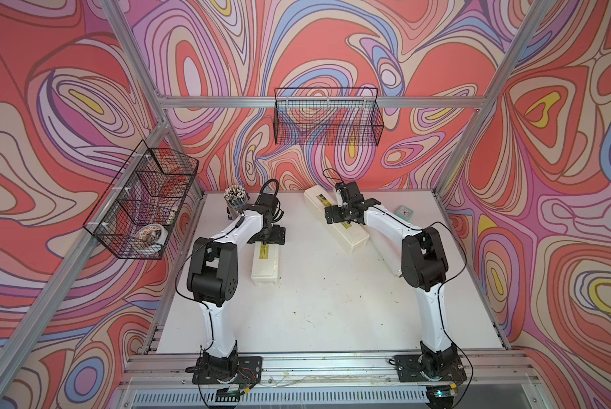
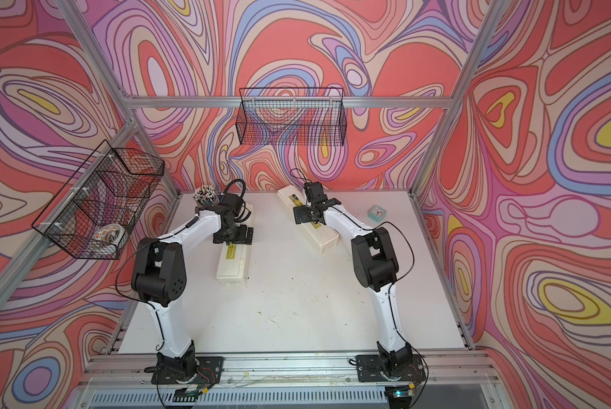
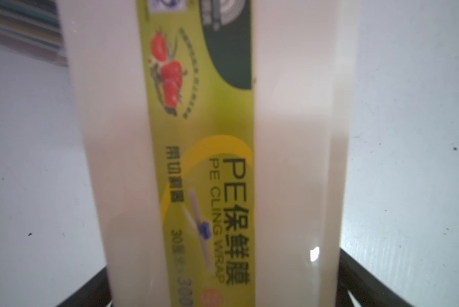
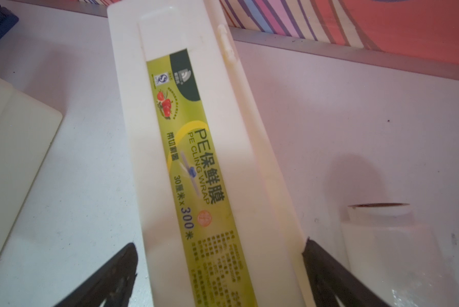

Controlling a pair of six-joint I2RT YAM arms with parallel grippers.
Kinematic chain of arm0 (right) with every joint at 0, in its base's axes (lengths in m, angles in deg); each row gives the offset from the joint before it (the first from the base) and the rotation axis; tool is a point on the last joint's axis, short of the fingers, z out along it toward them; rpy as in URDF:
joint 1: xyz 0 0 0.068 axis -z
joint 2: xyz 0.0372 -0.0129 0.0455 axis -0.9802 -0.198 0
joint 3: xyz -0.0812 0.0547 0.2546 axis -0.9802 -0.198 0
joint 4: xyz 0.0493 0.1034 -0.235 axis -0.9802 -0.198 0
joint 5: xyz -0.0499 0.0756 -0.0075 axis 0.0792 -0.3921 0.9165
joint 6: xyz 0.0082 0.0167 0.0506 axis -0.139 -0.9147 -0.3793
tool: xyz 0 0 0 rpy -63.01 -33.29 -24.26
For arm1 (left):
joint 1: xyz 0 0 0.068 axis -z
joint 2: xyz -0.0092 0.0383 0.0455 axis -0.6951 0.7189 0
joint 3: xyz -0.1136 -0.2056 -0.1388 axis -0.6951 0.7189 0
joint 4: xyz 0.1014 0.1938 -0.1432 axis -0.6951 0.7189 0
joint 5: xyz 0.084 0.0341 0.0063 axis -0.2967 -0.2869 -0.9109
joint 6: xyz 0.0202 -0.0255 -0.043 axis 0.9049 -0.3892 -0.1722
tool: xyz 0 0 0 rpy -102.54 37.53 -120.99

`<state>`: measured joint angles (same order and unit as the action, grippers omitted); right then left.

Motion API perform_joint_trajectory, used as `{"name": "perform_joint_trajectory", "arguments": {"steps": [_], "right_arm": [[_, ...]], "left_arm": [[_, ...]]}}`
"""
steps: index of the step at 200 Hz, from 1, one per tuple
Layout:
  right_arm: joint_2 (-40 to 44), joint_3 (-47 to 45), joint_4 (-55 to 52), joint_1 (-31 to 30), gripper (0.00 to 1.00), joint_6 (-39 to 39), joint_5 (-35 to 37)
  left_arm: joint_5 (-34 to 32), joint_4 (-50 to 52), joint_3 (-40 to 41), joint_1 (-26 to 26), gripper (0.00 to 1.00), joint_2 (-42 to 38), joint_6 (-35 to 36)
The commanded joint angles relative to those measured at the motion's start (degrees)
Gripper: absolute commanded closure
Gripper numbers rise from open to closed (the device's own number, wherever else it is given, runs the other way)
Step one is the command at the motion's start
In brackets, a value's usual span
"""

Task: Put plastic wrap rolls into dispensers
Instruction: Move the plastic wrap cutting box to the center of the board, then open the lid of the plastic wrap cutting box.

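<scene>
The jaws of the left gripper (image 1: 266, 240) are seen spread wide, with one finger (image 3: 93, 292) on each side of the left dispenser (image 1: 266, 269). Nothing appears to be clamped, though contact with its walls cannot be ruled out in the blurred wrist view. The jaws of the right gripper (image 1: 350, 212) are likewise held open astride the right dispenser (image 1: 352, 239), with one finger (image 4: 326, 268) at its edge and a clear gap on the other side.

Both dispensers are laid flat on the table (image 1: 314, 304), well apart, with lids shut and labels up. Just beside the right dispenser, what is taken to be a roll (image 4: 382, 239) is shown in the right wrist view. It is whitish and glossy, dark at its end, and outside the box. The task is therefore judged unfinished: at least this roll is left to be loaded, and a lid must be opened first.

A second roll is found in no view. Whether it is shut inside a dispenser cannot be told, since the walls are opaque. In both top views the visible roll cannot be made out with certainty beside the right arm, and its near part is cut off in the wrist view.
</scene>
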<state>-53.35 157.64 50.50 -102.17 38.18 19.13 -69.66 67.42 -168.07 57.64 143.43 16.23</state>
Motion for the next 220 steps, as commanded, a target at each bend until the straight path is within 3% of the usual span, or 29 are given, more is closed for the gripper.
{"name": "perform_joint_trajectory", "arguments": {"steps": [1,81,164,220], "right_arm": [[-2.78,-1.38,-4.43,-0.2,0.02,-0.88,-1.33],[4.63,-9.04,-1.32,-0.5,0.02,-2.01,-1.94],[9.65,-8.93,-2.97,-1.36,0.02,-3.08,-1.69],[11.39,-10.62,-2.65,-2.25,0.02,-3.91,-1.09]], "left_arm": [[-0.11,1.05,-0.54,0.13,0.0,-2.04,1.75],[5.72,0.4,3.88,0.07,0.07,-7.28,-0.67],[8.23,0.66,5.8,0.11,0.0,-11.25,-0.54],[12.12,0.73,6.08,0.17,0.06,-11.49,-1.54]]}}
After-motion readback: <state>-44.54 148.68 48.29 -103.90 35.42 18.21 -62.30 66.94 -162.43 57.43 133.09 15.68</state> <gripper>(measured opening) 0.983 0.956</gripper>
